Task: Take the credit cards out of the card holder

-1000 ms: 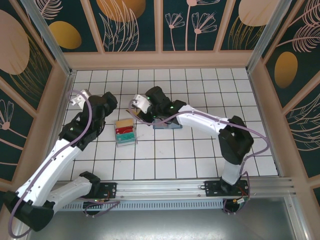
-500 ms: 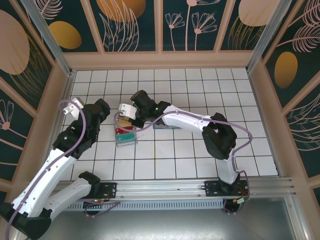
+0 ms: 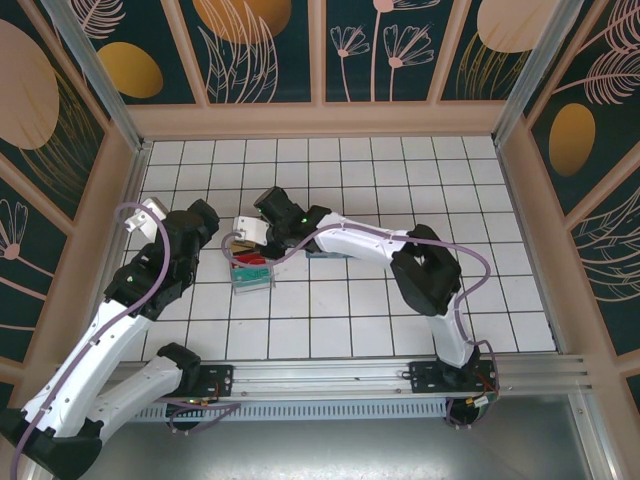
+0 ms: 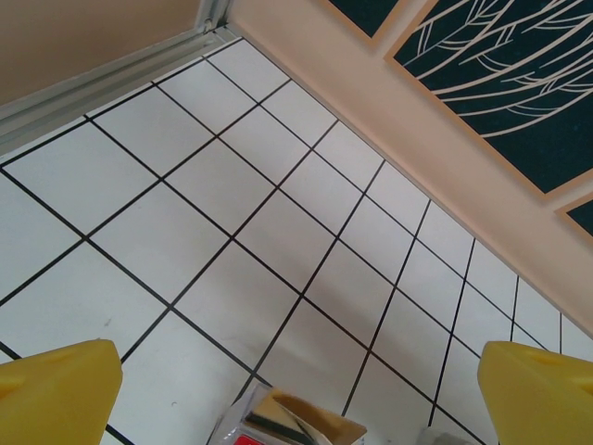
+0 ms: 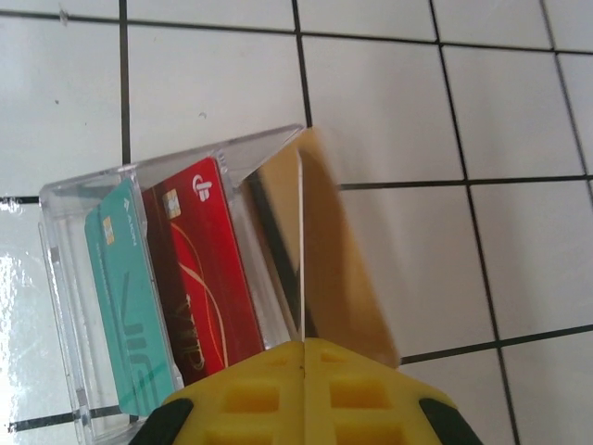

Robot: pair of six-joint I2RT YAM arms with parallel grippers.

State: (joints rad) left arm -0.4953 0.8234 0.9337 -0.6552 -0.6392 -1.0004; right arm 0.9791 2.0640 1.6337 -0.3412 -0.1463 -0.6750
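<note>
My right gripper [image 5: 303, 345] is shut on the edge of a yellow-orange credit card [image 5: 347, 260]. It holds the card upright at the far end of a clear plastic tray [image 5: 65, 306]. A red credit card [image 5: 199, 269] and a teal card [image 5: 125, 297] lie in that tray. From above, the right gripper [image 3: 243, 240] sits over the tray [image 3: 252, 275]. The slate-blue card holder [image 3: 320, 253] lies to its right, partly under the right arm. My left gripper [image 3: 208, 232] stands open left of the tray, its yellow fingertips [image 4: 56, 389] wide apart with nothing between them.
White tiled floor runs to wooden walls on the left, back and right. The left wall and back corner [image 4: 213, 19] are close to the left gripper. The right arm's forearm [image 3: 360, 240] stretches across the middle of the floor.
The right gripper has swung left from the card holder to the clear tray, carrying the yellow-orange card. The left arm has drawn back slightly to the left.
</note>
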